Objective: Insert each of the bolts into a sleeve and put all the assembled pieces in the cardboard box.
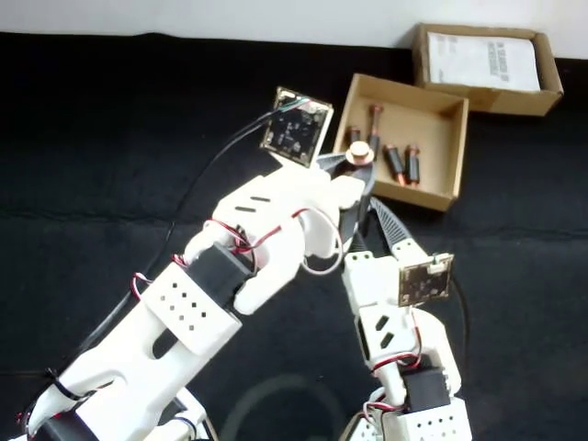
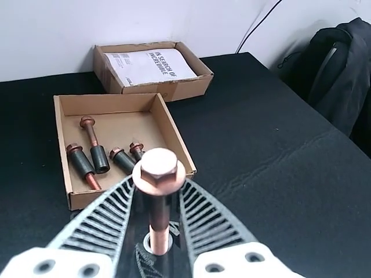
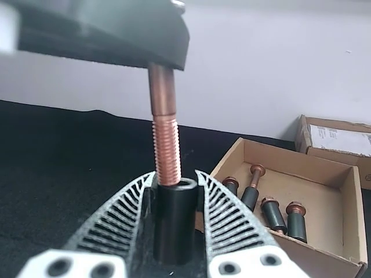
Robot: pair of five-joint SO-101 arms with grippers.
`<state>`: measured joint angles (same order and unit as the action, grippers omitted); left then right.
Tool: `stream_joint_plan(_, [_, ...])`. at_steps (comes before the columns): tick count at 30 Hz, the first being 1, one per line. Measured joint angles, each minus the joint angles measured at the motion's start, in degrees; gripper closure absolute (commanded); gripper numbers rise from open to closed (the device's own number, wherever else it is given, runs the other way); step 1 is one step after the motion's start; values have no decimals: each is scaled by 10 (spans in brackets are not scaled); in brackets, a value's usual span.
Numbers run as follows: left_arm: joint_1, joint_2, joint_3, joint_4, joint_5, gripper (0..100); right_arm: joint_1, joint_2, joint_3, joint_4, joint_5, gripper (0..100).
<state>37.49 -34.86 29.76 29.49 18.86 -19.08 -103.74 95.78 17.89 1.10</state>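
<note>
My left gripper (image 2: 157, 191) is shut on a copper bolt (image 2: 159, 171) just under its hex head and holds it upright. The bolt's threaded tip (image 3: 167, 145) sits in the mouth of a black sleeve (image 3: 174, 223), which my right gripper (image 3: 175, 179) is shut on from below. In the high view the left gripper (image 1: 354, 175) and the bolt head (image 1: 360, 154) hang at the near left corner of the cardboard box (image 1: 459, 119), with the right gripper (image 1: 366, 207) right beneath. Several assembled pieces (image 2: 95, 159) lie inside the box (image 2: 168, 130).
A second cardboard box (image 1: 487, 64) holding a printed sheet stands behind the first, at the table's far right. A dark bag (image 2: 342, 63) lies off the table's edge. Black cloth (image 1: 110, 138) covers the table.
</note>
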Motion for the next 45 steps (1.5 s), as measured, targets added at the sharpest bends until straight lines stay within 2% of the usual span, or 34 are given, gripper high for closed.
stream_joint_plan(4, [0,-1,15,-5,0,990,0,0,0,0,0,992])
stream_joint_plan(11, [-18,-1,90,-119,0,990,0,1,0,0,0,992])
stream_joint_plan(16, [-18,1,105,-134,-2,990,2,0,0,0,0,992])
stream_joint_plan(23, [-18,1,105,-136,-4,990,3,0,0,0,0,992])
stream_joint_plan(27, [-17,1,104,-137,-41,990,1,0,0,0,0,992])
stream_joint_plan(33, [-16,1,59,-135,-55,990,0,0,0,0,0,992])
stream_joint_plan(40, [-15,1,4,-47,-55,990,0,0,0,0,0,992])
stream_joint_plan(45, [-14,1,4,-33,-46,990,0,0,0,0,0,992])
